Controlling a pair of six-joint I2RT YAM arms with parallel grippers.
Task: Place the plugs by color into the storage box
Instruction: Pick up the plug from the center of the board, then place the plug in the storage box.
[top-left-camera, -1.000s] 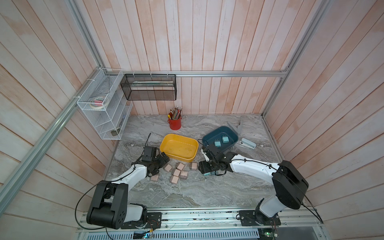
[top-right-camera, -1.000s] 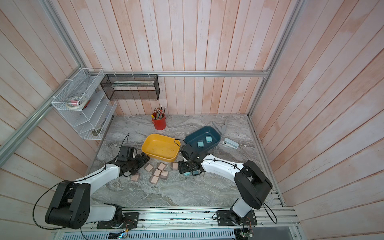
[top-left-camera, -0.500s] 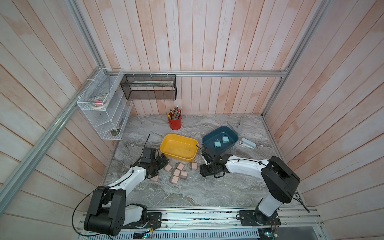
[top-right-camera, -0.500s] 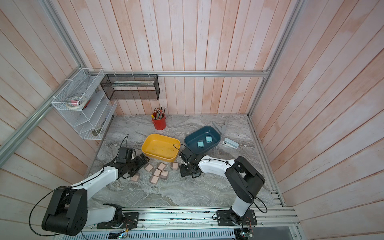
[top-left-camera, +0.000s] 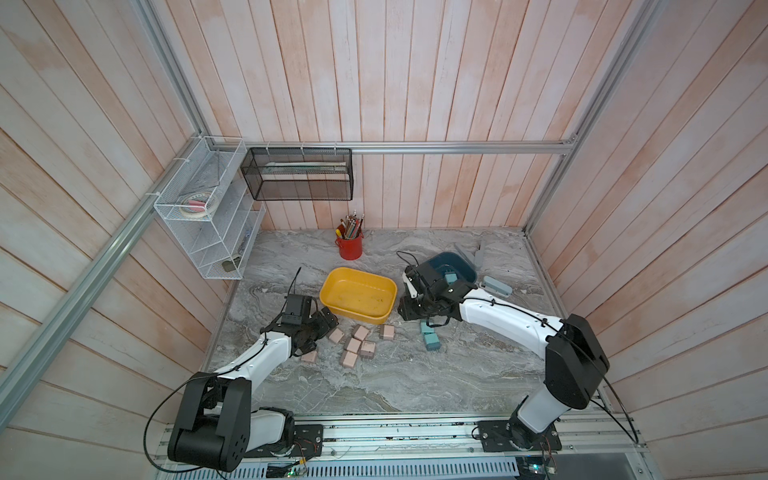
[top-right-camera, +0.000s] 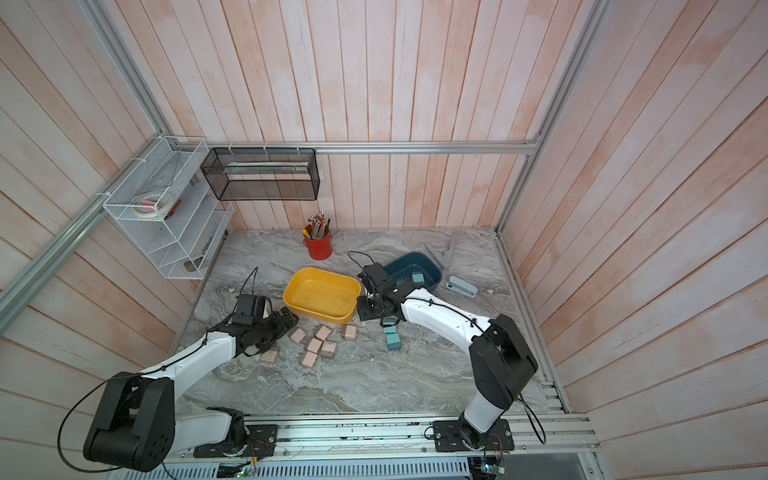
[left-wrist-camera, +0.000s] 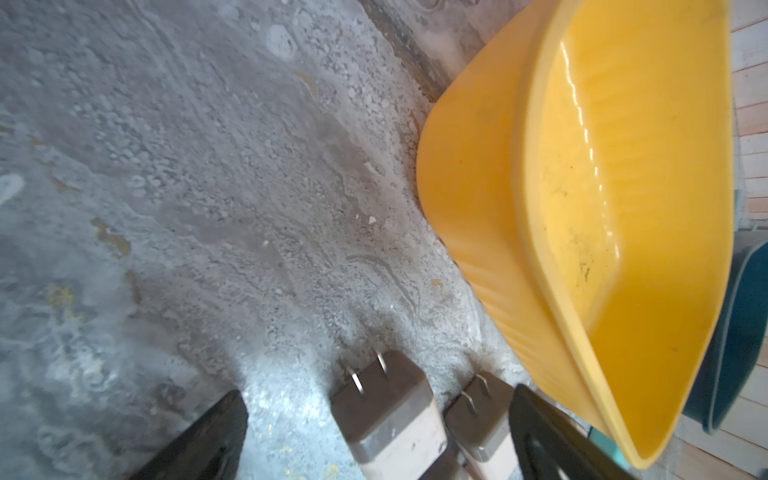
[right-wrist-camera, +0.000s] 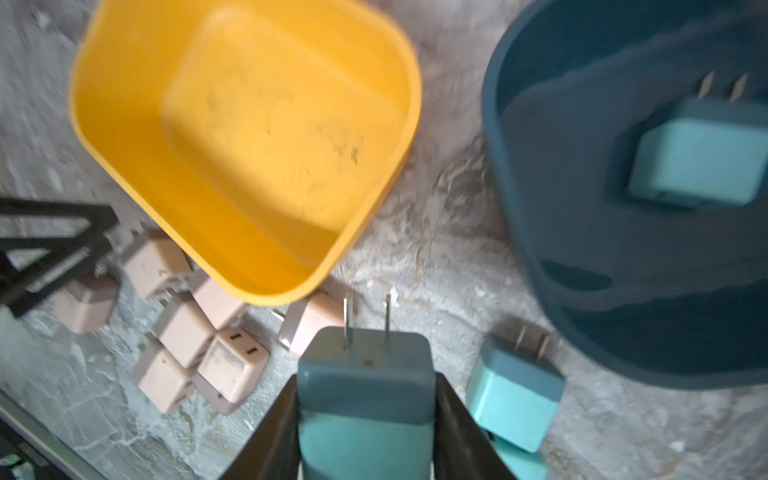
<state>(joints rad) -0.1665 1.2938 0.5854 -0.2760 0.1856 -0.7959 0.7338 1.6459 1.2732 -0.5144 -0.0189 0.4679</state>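
right hand (right-wrist-camera: 366, 380): clamped on teal plug (right-wrist-camera: 363, 432), prongs out, between yellow bin (top-left-camera: 357, 296) and blue bin (top-left-camera: 467, 268) | left hand (left-wrist-camera: 376, 395): wide, straddling a pink plug (left-wrist-camera: 388, 415) | more pink plugs (top-left-camera: 353, 345): clustered on counter (top-left-camera: 415, 374) beside yellow bin

A yellow rectangular plastic tub (top-left-camera: 358, 296) is sitting mid-table on the grey marbled tabletop (top-left-camera: 395, 374). A dark blue plastic tub (top-left-camera: 468, 268) is standing just beside it and holding a light teal cube-shaped plug (top-left-camera: 449, 276). Seven pale pink-beige cube-shaped plugs (top-left-camera: 353, 345) are lying scattered on the robot's side of the yellow tub. The left gripper (top-left-camera: 322, 332) is reaching low at the edge of that cluster, jaws spread. The right gripper (top-left-camera: 409, 311) is pointing down near the gap between the tubs, its jaws hiding under its black body. Two light teal plugs (top-left-camera: 431, 341) are lying near it.
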